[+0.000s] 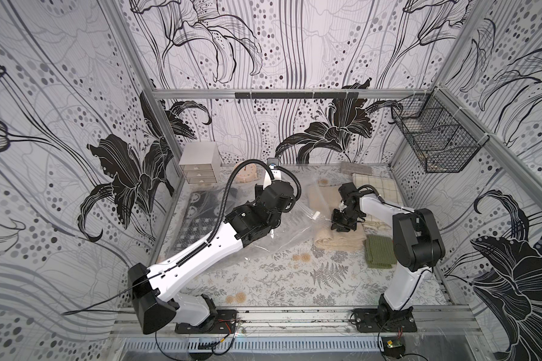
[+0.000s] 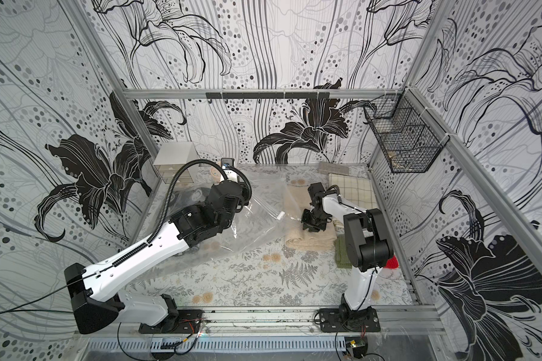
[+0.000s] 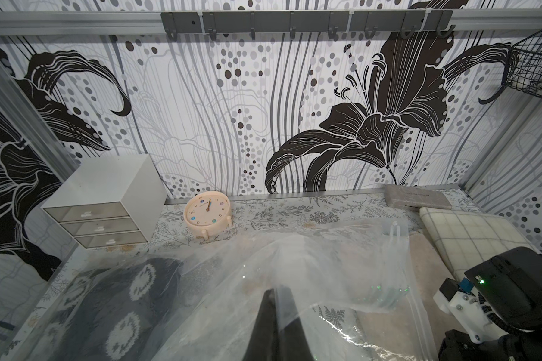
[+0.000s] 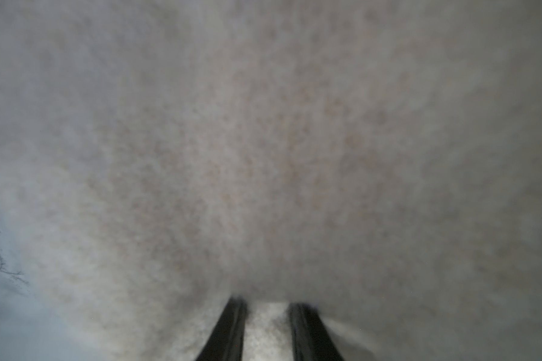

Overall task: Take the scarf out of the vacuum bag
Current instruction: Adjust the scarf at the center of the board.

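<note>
Floral tabletop (image 1: 294, 281), left claw (image 3: 273, 295) seemingly pinching crinkly vacuum bag (image 3: 326, 259), right claw (image 4: 268, 308) parted on fuzzy scarf (image 4: 263, 156)

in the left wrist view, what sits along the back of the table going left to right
white three-drawer box → round peach clock → flat grey slab → cream checked folded cloth

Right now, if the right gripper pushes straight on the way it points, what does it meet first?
The cream scarf: the right gripper points down into it, tips apparently touching the fabric.
</note>
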Controlling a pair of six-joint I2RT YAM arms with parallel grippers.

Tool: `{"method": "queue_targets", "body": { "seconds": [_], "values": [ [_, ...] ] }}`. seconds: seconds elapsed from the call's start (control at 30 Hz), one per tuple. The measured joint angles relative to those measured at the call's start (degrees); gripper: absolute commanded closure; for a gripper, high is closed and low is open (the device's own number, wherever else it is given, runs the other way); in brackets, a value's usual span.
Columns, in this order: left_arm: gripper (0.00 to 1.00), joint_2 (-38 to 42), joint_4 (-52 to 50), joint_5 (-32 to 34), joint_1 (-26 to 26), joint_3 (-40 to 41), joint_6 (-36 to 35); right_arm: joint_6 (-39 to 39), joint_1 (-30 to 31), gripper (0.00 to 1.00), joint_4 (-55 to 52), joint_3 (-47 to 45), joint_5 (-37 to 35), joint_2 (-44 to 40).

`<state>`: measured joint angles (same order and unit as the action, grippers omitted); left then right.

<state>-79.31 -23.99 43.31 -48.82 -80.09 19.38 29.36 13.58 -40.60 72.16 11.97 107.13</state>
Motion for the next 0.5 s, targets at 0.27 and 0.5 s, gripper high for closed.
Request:
{"method": "queue_targets", "body": {
  "seconds": [0.27, 0.5],
  "values": [
    [1.0, 1.9, -0.1, 0.2, 0.0, 1.7, 0.7, 0.0, -0.1, 0.73, -0.6, 9.2, -1.5, 6.3],
    [1.0, 2.8, -0.1, 0.6, 0.0, 2.2, 1.0, 0.0, -2.0, 0.73, -1.2, 15.0, -2.4, 10.1]
  ]
}}
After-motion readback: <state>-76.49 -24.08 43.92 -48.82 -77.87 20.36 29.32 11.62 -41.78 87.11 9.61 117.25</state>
